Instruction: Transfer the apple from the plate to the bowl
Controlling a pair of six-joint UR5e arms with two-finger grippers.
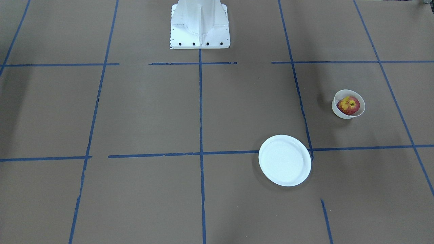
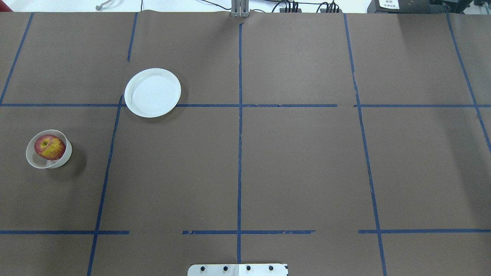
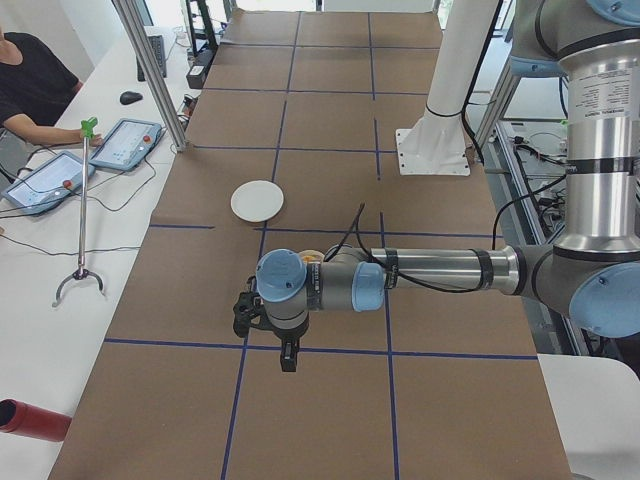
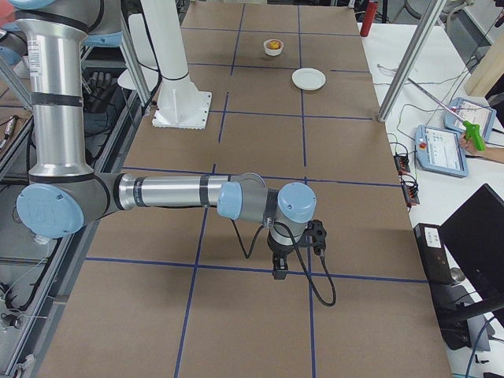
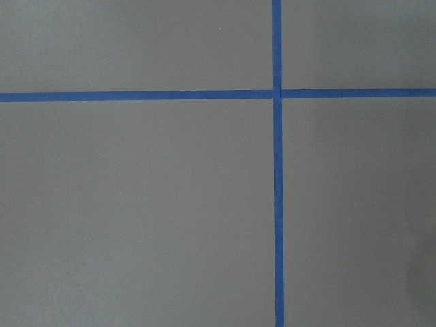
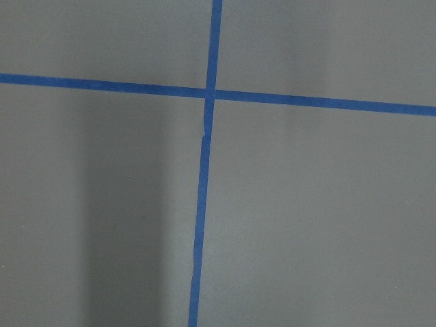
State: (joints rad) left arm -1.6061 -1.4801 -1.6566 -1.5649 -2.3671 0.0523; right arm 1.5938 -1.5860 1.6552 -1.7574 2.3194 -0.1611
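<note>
Fingers on the left gripper and right gripper show only side-on, so I cannot tell whether they are apart. The apple sits in the bowl, well apart from the bare plate. A careless brush against that light bowl could probably tip it.

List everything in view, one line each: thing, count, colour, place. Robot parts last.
apple: one, red and yellow, inside the bowl
bowl: one, white, robot's left side of the table
plate: one, white, empty, farther from the robot than the bowl
tape lines: blue grid, across the brown table
tablets: two, grey, side bench
pedestal: one, white, robot's table edge
left claw: one, black, above bare table
right claw: one, black, above bare table
</note>
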